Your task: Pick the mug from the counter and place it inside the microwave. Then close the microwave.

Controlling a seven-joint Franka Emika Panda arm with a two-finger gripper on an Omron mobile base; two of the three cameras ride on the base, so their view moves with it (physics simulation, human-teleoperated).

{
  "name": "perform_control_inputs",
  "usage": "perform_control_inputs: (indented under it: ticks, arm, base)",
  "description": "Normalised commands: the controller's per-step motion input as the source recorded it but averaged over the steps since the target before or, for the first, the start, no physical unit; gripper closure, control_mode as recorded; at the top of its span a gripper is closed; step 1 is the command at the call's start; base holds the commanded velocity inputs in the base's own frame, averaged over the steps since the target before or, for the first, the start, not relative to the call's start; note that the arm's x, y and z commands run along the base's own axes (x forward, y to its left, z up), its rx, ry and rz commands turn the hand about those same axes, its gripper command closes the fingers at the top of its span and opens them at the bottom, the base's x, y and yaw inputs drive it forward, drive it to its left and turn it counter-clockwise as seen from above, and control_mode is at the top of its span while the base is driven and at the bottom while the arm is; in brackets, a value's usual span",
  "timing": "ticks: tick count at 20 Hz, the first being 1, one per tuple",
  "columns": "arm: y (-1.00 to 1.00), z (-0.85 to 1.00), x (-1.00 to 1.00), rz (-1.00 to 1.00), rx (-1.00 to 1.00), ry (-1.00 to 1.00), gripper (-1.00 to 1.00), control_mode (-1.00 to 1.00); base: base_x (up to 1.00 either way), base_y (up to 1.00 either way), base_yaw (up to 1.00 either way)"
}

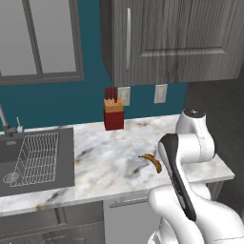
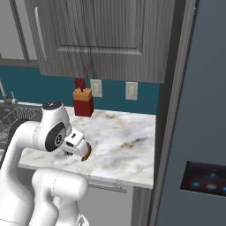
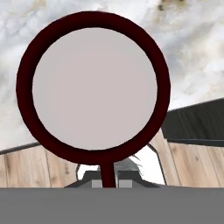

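A white arm's end effector [image 2: 83,150] is clamped shut on the handle of a dark red mug [image 3: 92,83], held over the marble bench [image 1: 114,157]. A banana [image 1: 153,161] lies on the bench; a knife block [image 1: 114,114] stands against the teal wall [image 1: 47,105], beside a sink [image 1: 28,162].

Maroon mug [image 3: 92,87], pale inside, mouth twd hand cam, above marble counter [image 3: 197,48] edge

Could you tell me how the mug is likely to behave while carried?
The mug looks rigid, so it should keep its shape. Its round wall would probably roll if laid sideways. The gripper seems shut on the thin handle alone, so the mug might swing or slip.
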Motion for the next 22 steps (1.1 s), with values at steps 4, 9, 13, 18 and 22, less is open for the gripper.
perform_control_inputs:
  ticks: [4, 9, 13, 18, 22]
  arm:
    - [0.0, 0.36, -0.43, 0.0, 0.0, -0.08, 1.0, -1.0]
    - [0.0, 0.29, -0.03, 0.03, 0.0, 0.0, 1.0, -1.0]
    - [0.0, 0.21, 0.0, 0.05, 0.0, -0.05, 1.0, -1.0]
    - [0.0, 0.09, -0.02, 0.03, -0.02, -0.11, 1.0, -1.0]
    - [0.0, 0.0, -0.01, 0.0, 0.0, 0.0, 1.0, -1.0]
  base:
    - [0.0, 0.0, 0.0]
    - [0.0, 0.0, 0.0]
    - [0.0, 0.0, 0.0]
    - [0.0, 0.0, 0.0]
    - [0.0, 0.0, 0.0]
